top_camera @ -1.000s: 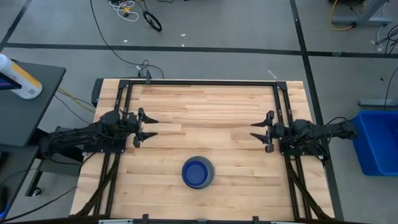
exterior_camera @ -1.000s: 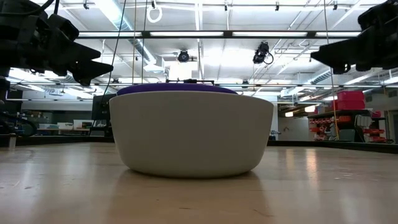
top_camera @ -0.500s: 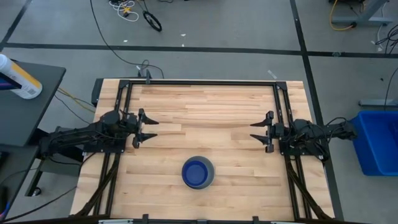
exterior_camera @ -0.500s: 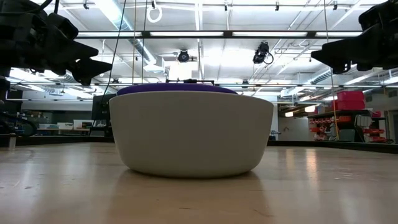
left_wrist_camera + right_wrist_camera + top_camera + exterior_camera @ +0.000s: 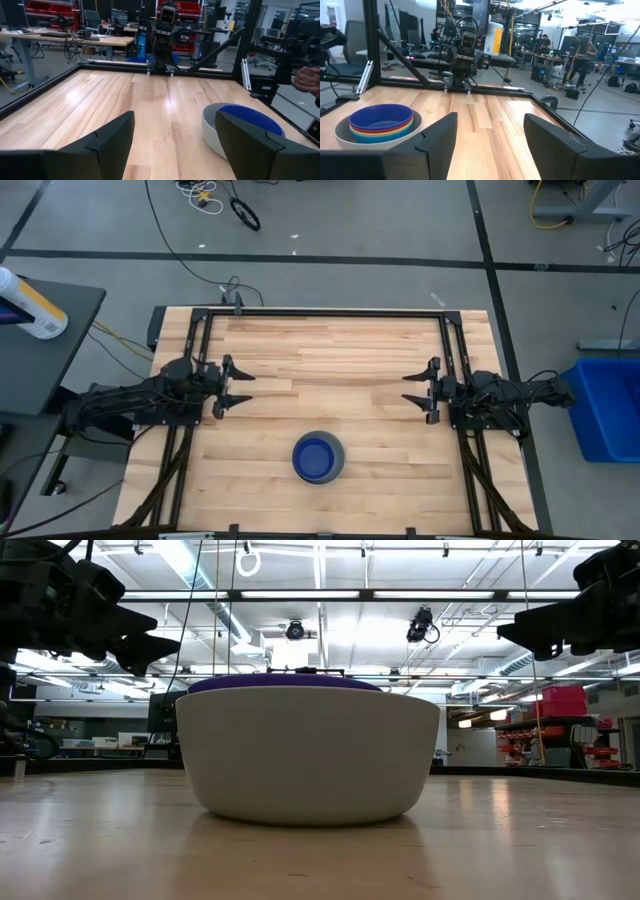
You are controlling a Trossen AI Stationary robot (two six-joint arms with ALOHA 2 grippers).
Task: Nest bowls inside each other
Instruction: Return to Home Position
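Observation:
The bowls (image 5: 318,458) sit nested in one stack near the middle of the table's near edge. The pale grey one (image 5: 308,755) rests on its base on the wood, and the dark blue one (image 5: 381,116) is on top. Yellow and red rims show between them in the right wrist view. My left gripper (image 5: 248,386) hovers open at the table's left side, pointing level toward the right. My right gripper (image 5: 405,388) hovers open at the right side, facing it. Both are well clear of the stack (image 5: 240,127) and have nothing between their fingers.
Black frame rails (image 5: 330,313) run along the table's far, left and right edges. A blue bin (image 5: 610,408) stands on the floor off the right. A dark side table with a bottle (image 5: 30,305) stands off the left. A person's hand (image 5: 306,80) shows beyond the table's near edge.

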